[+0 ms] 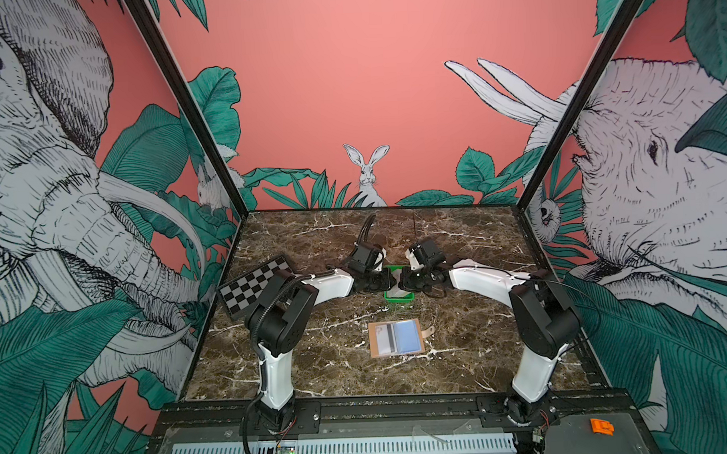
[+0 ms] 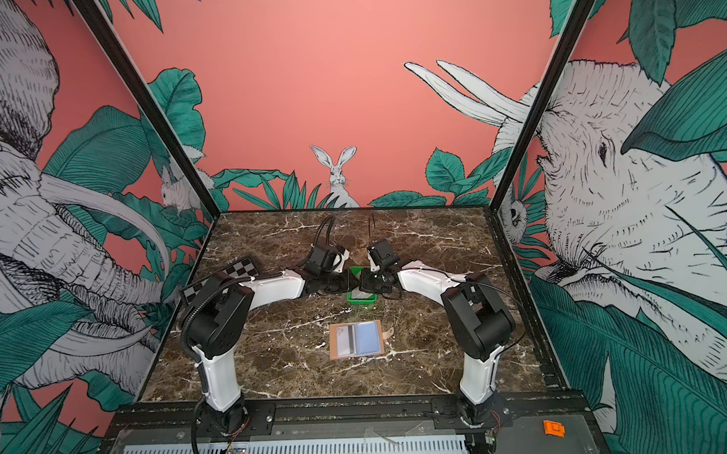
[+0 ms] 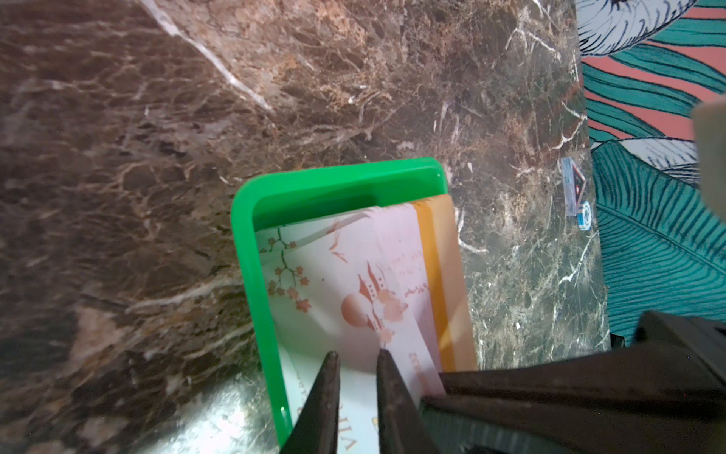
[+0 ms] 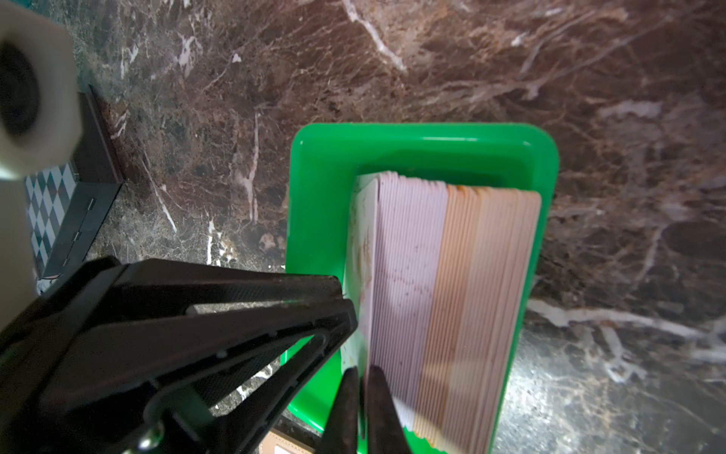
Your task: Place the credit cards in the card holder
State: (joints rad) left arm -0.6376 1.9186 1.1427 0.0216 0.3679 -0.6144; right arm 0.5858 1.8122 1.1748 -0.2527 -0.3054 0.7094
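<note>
A stack of credit cards [image 4: 451, 275] stands on edge, leaning, in a green tray [image 4: 424, 133]. My right gripper [image 4: 363, 373] is shut on the near edge of the whitish front card [image 4: 363, 251], which is parted from the stack. In the left wrist view that card [image 3: 393, 251] tilts up, pinched by the right fingers [image 3: 550, 381]. My left gripper [image 3: 357, 353] hovers over the cards, jaws a narrow gap apart with nothing between them. Both grippers meet over the tray [image 1: 397, 298] in both top views. The tan card holder [image 1: 395, 338] [image 2: 356, 339] lies open nearer the front, one striped card in its left sleeve.
A folded chessboard [image 1: 255, 283] [image 4: 51, 212] lies at the left behind the left arm. A small poker chip [image 3: 585, 214] and a clear packet [image 3: 569, 184] sit by the table's edge. An orange part [image 1: 601, 427] rests on the front rail.
</note>
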